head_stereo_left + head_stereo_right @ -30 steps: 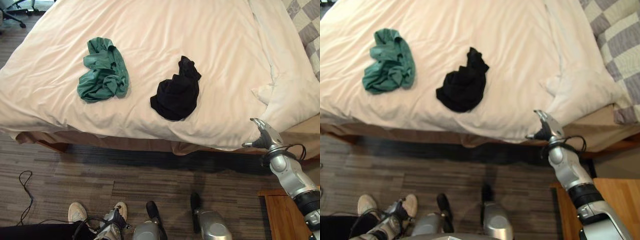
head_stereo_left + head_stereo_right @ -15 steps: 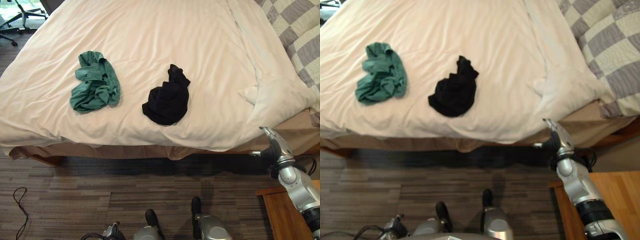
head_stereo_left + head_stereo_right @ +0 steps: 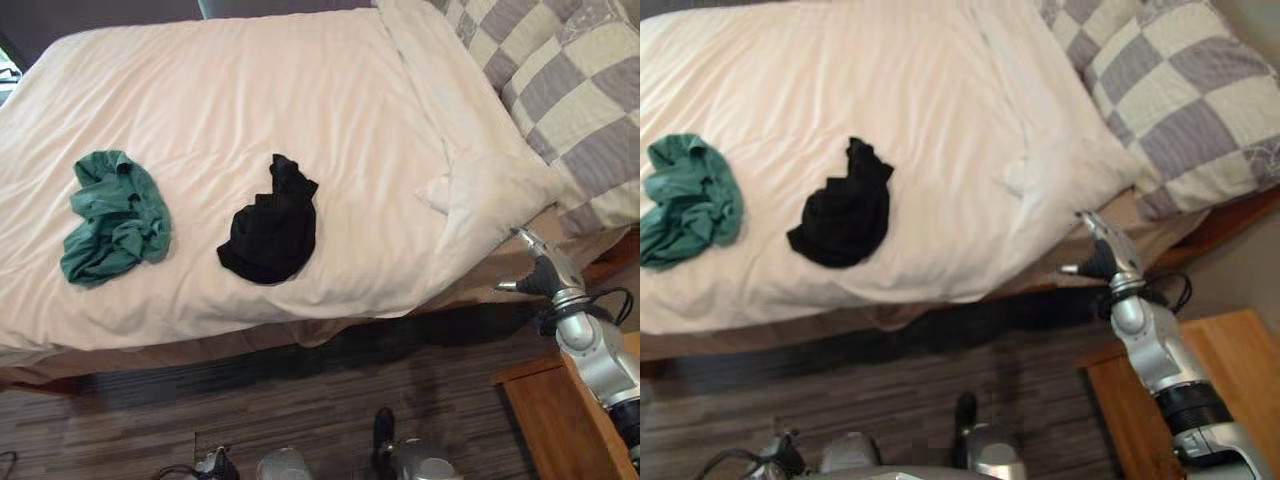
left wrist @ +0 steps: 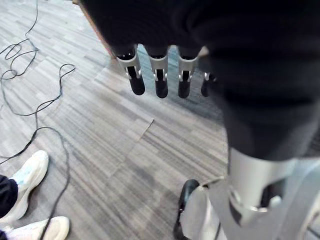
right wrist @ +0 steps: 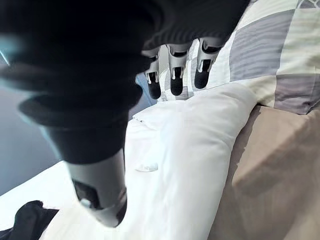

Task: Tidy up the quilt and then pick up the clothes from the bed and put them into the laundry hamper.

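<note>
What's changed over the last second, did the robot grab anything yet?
Nothing grabbed. The camera swung right, bringing the checked pillow into view. The right hand, open, still hovers by the folded corner of the cream quilt. The green garment and black garment lie where they were.

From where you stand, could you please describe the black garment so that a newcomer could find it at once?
Start at the cream quilt that covers the bed. Near its middle, toward the near edge, lies the black garment, crumpled in a heap. Its neighbour, the green garment, lies apart from it toward the robot's left.
</note>
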`<state>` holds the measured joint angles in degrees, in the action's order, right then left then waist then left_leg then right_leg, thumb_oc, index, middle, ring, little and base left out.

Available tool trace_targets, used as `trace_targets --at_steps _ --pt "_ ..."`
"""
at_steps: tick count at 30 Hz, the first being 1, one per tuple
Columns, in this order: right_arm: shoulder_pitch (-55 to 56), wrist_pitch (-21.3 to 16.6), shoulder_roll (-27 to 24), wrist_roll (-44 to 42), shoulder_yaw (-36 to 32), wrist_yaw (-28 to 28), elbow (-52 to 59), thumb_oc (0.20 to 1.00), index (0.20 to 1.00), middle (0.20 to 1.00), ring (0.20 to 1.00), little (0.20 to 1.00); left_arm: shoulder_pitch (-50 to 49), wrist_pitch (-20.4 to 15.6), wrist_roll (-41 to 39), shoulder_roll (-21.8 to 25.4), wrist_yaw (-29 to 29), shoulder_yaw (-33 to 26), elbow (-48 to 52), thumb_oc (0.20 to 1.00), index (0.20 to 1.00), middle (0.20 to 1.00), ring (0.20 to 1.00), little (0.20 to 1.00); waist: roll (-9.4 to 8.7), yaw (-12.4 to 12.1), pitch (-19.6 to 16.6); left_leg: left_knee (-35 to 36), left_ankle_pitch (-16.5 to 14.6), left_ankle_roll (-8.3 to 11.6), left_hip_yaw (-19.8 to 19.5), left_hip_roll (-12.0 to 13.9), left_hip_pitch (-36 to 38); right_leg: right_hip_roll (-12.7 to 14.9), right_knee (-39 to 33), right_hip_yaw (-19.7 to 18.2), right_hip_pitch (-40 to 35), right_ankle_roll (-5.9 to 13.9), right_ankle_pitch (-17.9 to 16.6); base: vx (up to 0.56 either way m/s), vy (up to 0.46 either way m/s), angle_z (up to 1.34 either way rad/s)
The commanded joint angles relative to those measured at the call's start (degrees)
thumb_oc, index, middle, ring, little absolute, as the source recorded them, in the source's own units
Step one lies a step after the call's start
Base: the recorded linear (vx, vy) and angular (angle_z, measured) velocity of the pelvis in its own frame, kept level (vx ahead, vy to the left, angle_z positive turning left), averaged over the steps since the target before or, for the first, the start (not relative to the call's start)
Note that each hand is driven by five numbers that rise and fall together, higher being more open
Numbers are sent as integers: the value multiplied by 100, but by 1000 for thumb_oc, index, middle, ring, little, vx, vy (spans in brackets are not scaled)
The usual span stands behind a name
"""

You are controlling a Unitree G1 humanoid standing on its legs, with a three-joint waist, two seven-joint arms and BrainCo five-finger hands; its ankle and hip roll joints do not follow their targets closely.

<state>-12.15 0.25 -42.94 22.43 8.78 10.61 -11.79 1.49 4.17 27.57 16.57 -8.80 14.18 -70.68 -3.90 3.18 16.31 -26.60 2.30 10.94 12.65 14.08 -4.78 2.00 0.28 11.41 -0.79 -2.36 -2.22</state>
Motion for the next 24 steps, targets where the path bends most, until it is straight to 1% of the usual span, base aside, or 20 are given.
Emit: trace_targets --at_steps 1,2,3,4,5,6,7,8,9,10,11,12,13,14,15,16,17,19,22,24 --pt "-521 -118 -269 1 55 -8 272 1000 1000 1000 1000 1000 278 19 -201 51 -195 124 27 1000 1000 1000 1000 1000 -202 -191 166 574 -836 -438 31 -646 -130 270 -219 -189 -327 791 863 360 186 -12" --pt "-510 -133 -303 18 64 1 228 1000 1000 1000 1000 1000 279 6 -187 25 -191 152 11 1000 1000 1000 1000 1000 -158 -224 93 1325 -594 -454 152 -705 -154 272 -215 -198 -372 850 935 469 265 -31" --pt "-517 -140 -414 169 109 58 163 1000 1000 1000 1000 1000 254 -14 -165 25 -168 215 41 1000 1000 1000 1000 1000 -76 -310 0 2124 -258 -454 235 -715 -223 197 -61 -270 -530 853 1167 364 201 -25" --pt "-519 -142 -417 171 114 62 157 1000 1000 1000 1000 1000 252 -14 -166 21 -168 216 42 1000 1000 1000 1000 1000 -79 -318 -1 2164 -240 -453 248 -724 -197 205 -36 -281 -521 853 1185 430 222 -27" --pt "-525 -118 -450 274 101 126 21 1000 1000 1000 1000 1000 178 -33 -92 25 -78 325 -4 1000 1000 1000 1000 1000 -136 -341 -5 2178 -207 -506 346 -684 -157 176 491 -288 -590 861 1391 187 100 -28" --pt "-531 -118 -450 274 103 127 19 1000 1000 1000 1000 1000 180 -34 -92 26 -78 323 -3 1000 1000 1000 1000 1000 -130 -349 -8 2193 -187 -508 355 -675 -162 168 499 -297 -569 858 1380 262 170 -30" --pt "-584 -91 -413 352 181 121 -67 1000 1000 1000 1000 1000 190 -12 -80 28 -48 343 -18 1000 1000 1000 1000 1000 -111 -339 -3 2327 -233 -590 368 -730 3 148 977 -262 -467 921 1405 212 187 -34" --pt "-681 -16 -303 422 248 171 -182 1000 1000 1000 1000 1000 222 63 -50 65 -36 354 -79 1000 1000 1000 1000 1000 -96 -231 58 2497 -342 -754 434 -805 376 236 1964 -391 -17 1178 1294 211 186 -32" --pt "-693 -16 -301 422 254 173 -187 1000 1000 1000 1000 1000 226 63 -49 66 -36 348 -79 1000 1000 1000 1000 1000 -91 -241 48 2510 -321 -755 449 -795 361 226 1974 -405 17 1173 1280 240 137 -47" --pt "-718 1 -224 460 275 237 -228 1000 1000 1000 1000 1000 268 69 -69 101 -56 317 -104 1000 1000 1000 1000 1000 -71 -180 46 2755 -330 -783 411 -796 631 316 2155 -559 396 1257 1134 102 21 -44" --pt "-716 2 -223 461 275 237 -228 1000 1000 1000 1000 1000 267 69 -69 102 -56 318 -105 1000 1000 1000 1000 1000 -72 -183 47 2776 -324 -784 415 -801 647 317 2151 -561 389 1260 1136 254 -20 -29" --pt "-720 41 -237 515 287 241 -347 1000 1000 1000 1000 1000 299 10 -20 117 -58 340 -93 1000 1000 1000 1000 1000 -60 -135 -22 2950 -350 -751 347 -834 791 385 1423 -739 352 1220 1122 153 -39 8" --pt "-724 39 -235 515 293 244 -354 1000 1000 1000 1000 1000 297 9 -20 117 -58 339 -93 1000 1000 1000 1000 1000 -54 -128 -18 2965 -347 -750 341 -831 808 379 1371 -729 314 1221 1102 299 -131 35" --pt "-859 263 -245 662 448 292 -753 1000 1000 1000 1000 1000 380 122 182 129 -61 429 -23 1000 1000 1000 1000 1000 -35 -73 -72 3126 -392 -725 216 -835 895 527 456 -1079 340 1270 854 156 -88 37" --pt "-869 261 -243 661 458 295 -761 1000 1000 1000 1000 1000 379 123 183 128 -61 424 -21 1000 1000 1000 1000 1000 -33 -64 -65 3126 -393 -725 210 -834 902 527 434 -1071 319 1270 844 296 -145 60" --pt "-901 203 -279 660 382 247 -665 1000 1000 1000 1000 1000 306 -75 -4 175 -41 436 -17 1000 1000 1000 1000 1000 -92 -128 -204 3109 -502 -723 162 -919 1066 729 244 -1046 203 1314 702 148 -51 64" --pt "-904 204 -275 661 388 250 -668 1000 1000 1000 1000 1000 300 -75 -6 179 -41 435 -14 1000 1000 1000 1000 1000 -97 -129 -200 3110 -506 -726 166 -923 1075 734 229 -1048 189 1319 696 204 -86 72" --pt "-1075 204 -290 683 469 270 -838 1000 1000 1000 1000 1000 262 -108 -63 169 -87 407 -32 1000 1000 1000 1000 1000 -80 -160 -271 3103 -527 -703 261 -881 1101 739 34 -951 116 1392 550 135 -79 28" --pt "-1486 241 -211 486 694 269 -1302 1000 1000 1000 1000 1000 287 -127 -150 104 -124 490 -68 1000 1000 1000 1000 1000 -11 -200 -132 3109 -440 -628 211 -854 964 717 -71 -851 152 1309 499 64 -107 6" --pt "-1654 255 -189 415 778 304 -1500 1000 1000 1000 1000 1000 320 -124 -163 84 -147 532 -81 1000 1000 1000 1000 1000 15 -197 -70 3116 -395 -600 168 -835 855 709 -89 -800 209 1294 485 -70 -65 23"
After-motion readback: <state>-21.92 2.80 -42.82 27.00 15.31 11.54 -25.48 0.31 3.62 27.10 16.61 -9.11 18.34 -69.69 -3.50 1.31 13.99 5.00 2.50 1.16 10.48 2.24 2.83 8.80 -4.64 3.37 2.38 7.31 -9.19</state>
